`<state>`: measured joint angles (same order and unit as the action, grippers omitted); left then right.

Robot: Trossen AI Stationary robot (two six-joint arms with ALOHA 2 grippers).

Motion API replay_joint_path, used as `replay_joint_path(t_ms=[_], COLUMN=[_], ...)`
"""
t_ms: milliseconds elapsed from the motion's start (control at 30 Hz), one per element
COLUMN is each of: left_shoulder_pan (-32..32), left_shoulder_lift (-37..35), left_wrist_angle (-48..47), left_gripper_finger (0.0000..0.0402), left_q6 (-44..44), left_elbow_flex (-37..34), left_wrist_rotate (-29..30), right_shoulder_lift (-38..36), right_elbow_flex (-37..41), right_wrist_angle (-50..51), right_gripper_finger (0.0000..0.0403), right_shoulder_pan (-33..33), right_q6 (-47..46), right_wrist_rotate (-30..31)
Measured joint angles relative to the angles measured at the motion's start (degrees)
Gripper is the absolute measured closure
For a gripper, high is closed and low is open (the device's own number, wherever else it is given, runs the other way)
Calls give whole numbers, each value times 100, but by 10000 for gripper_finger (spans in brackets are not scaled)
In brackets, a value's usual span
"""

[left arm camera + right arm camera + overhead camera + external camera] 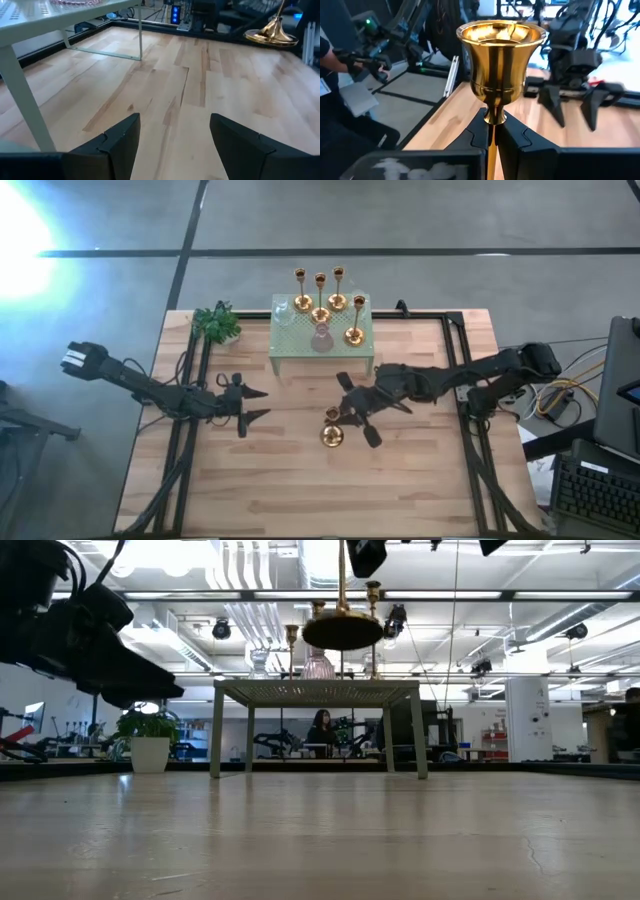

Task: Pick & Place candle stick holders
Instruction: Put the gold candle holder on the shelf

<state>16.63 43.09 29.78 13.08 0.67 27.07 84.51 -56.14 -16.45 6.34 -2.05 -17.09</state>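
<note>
At the table's left side the left gripper hangs above bare wood, its 2 fingers spread wide with nothing between them. Behind it, near the back left corner, stands a small green plant in a white pot.

At the back centre sits a pale green perforated stand on 4 legs, carrying 4 gold candle stick holders (3 in a back row, 1 nearer the front) along with a pinkish glass piece; all 4 stand upright.

In front of the stand, right of centre, the right gripper holds the 5th candle stick holder. The right wrist view shows its fingers pinched tight on the thin stem just below the cup. In the low view the round base hangs well clear of the table top, roughly upright.

A person sits in the room beyond the table.
</note>
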Motion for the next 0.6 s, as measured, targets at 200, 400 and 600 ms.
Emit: replay_joint_path(t_ms=[200,400,600], left_shoulder_pan=[-2,-7,-7], left_shoulder_lift=[-4,20,120], left_wrist_angle=[334,384,376], left_gripper_finger=[156,156,156], left_q6=[-51,-368,-672], left_elbow_flex=[132,590,1084], left_wrist_rotate=[490,-77,-106], right_shoulder_lift=[0,43,353], right_elbow_flex=[-169,-327,-655], right_wrist_angle=[0,-4,-19], right_gripper_finger=[392,392,391], right_shoulder_pan=[-243,-525,-635], right_q6=[14,-192,-164], right_wrist_rotate=[23,25,-62])
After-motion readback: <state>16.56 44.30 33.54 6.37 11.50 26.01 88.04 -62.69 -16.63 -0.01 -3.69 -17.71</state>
